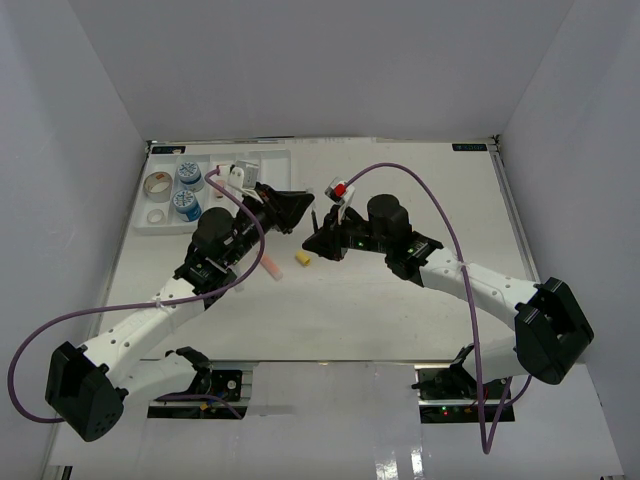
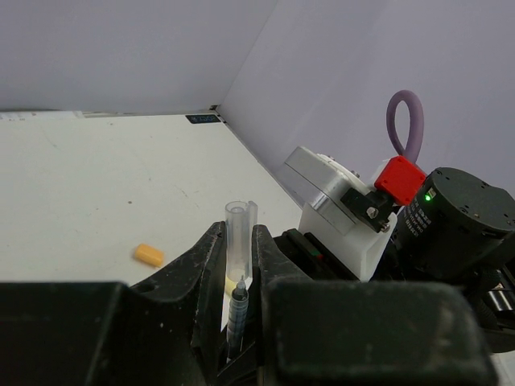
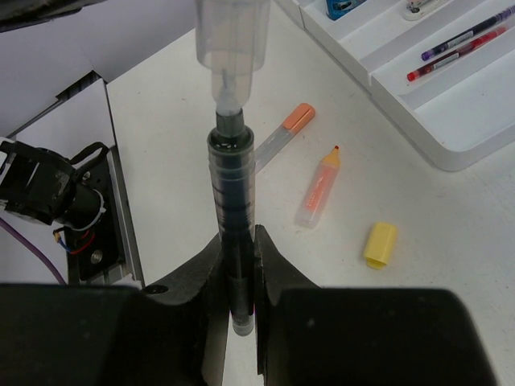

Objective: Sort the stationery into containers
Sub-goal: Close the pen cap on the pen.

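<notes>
My left gripper [image 2: 239,231] is shut on a clear pen cap [image 2: 240,233]. My right gripper [image 3: 239,237] is shut on a dark pen [image 3: 232,193], which stands upright between its fingers. The two grippers meet above the middle of the table, left [image 1: 296,207] and right [image 1: 318,234]. The pen's tip sits at the mouth of the clear cap [image 3: 231,36]. The white tray [image 1: 262,160] lies at the far left and holds a tape roll [image 1: 157,184] and two blue-white tubs [image 1: 188,175]. Red and purple pens [image 3: 452,53] lie in the tray [image 3: 438,133].
An orange marker [image 3: 318,189], a second marker with an orange cap [image 3: 283,132] and a small yellow piece [image 3: 380,244] lie on the table below the grippers. The yellow piece [image 1: 301,258] and a marker [image 1: 272,267] show between the arms.
</notes>
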You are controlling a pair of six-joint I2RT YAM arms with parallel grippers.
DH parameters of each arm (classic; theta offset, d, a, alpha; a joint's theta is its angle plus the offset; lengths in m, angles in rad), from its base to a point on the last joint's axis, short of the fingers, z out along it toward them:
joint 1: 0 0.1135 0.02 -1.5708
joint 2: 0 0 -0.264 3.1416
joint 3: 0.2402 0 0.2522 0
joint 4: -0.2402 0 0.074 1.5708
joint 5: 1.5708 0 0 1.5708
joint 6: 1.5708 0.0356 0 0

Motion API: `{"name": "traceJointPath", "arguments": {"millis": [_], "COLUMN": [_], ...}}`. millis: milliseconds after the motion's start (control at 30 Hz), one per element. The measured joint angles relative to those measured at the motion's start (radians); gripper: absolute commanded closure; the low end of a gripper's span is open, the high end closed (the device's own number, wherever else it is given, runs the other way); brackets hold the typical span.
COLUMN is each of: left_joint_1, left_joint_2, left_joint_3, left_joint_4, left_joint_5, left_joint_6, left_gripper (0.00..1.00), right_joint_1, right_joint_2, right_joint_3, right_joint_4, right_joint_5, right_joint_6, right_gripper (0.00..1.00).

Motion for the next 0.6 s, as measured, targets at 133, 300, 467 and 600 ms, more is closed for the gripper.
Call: {"name": "traceJointPath", "arguments": {"millis": [133, 300, 467, 600], "left_joint_1": [0.000, 0.000, 0.000, 0.000], "left_joint_2": [-0.001, -0.001, -0.001, -0.001], "left_joint_3": [-0.005, -0.013, -0.014, -0.014], "left_joint_4": [0.012, 0.016, 0.020, 0.024], "left_joint_5": [-0.004, -0.005, -0.004, -0.003], "left_joint_6": [0.001, 0.006, 0.008, 0.008], "left_gripper": [0.85, 0.85, 0.85, 0.85], "right_joint_1": [0.000, 0.000, 0.000, 0.000], "right_joint_2": [0.000, 0.000, -0.002, -0.003], "right_joint_3": [0.000, 0.000, 0.000, 0.000], "right_joint_4": [0.000, 0.000, 0.000, 0.001], "right_joint_5": [-0.008, -0.011, -0.010, -0.010], "right_joint_6": [0.000, 0.000, 0.000, 0.000], "right_gripper": [0.92, 0.92, 0.92, 0.92]}}
